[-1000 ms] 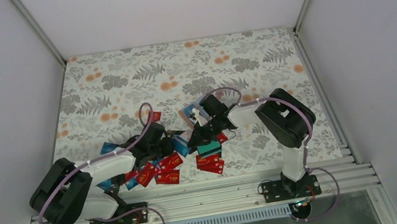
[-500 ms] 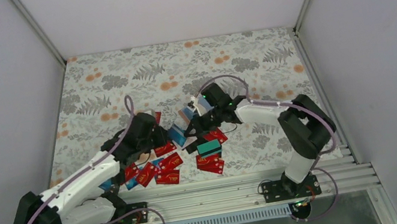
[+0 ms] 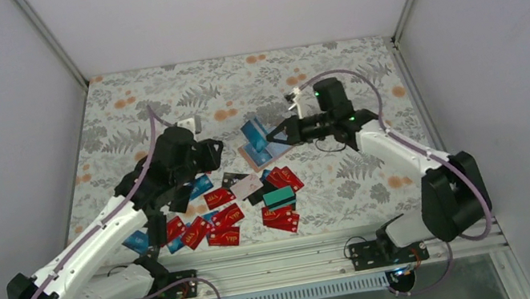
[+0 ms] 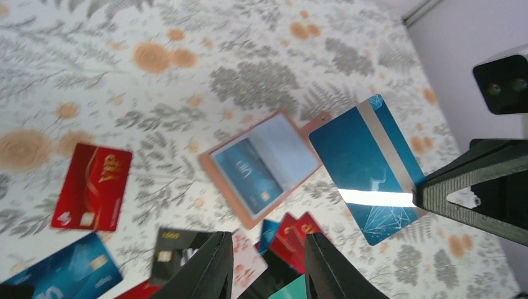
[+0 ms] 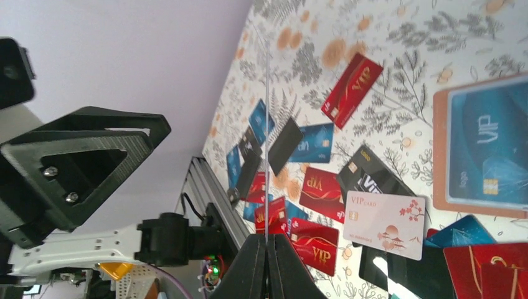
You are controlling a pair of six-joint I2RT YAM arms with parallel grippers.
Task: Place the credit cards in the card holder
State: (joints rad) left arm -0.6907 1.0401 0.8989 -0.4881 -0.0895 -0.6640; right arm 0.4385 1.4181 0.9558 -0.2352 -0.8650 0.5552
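The card holder [image 3: 256, 149] lies open on the floral cloth with a blue VIP card in it. It also shows in the left wrist view [image 4: 261, 163] and the right wrist view [image 5: 482, 146]. My right gripper [image 3: 286, 133] [image 5: 266, 249] is shut on a teal-blue card with a silver stripe [image 4: 367, 168], held in the air over the holder and seen edge-on [image 5: 266, 93] from its own wrist. My left gripper [image 3: 212, 152] [image 4: 264, 268] is open and empty, above the card pile left of the holder. Red credit cards [image 3: 217, 222] lie scattered near the front.
In the pile lie a pale pinkish card [image 3: 245, 187] [image 5: 386, 224], a black card [image 4: 174, 246], a teal card [image 3: 279, 196] and blue cards [image 5: 314, 143]. One red card [image 4: 93, 187] lies apart on the left. The aluminium rail [image 3: 265, 267] runs along the near edge.
My right gripper has lifted out of the pile with the teal-blue card and swung back and right, over the holder. My left gripper has risen and moved away from the near edge.
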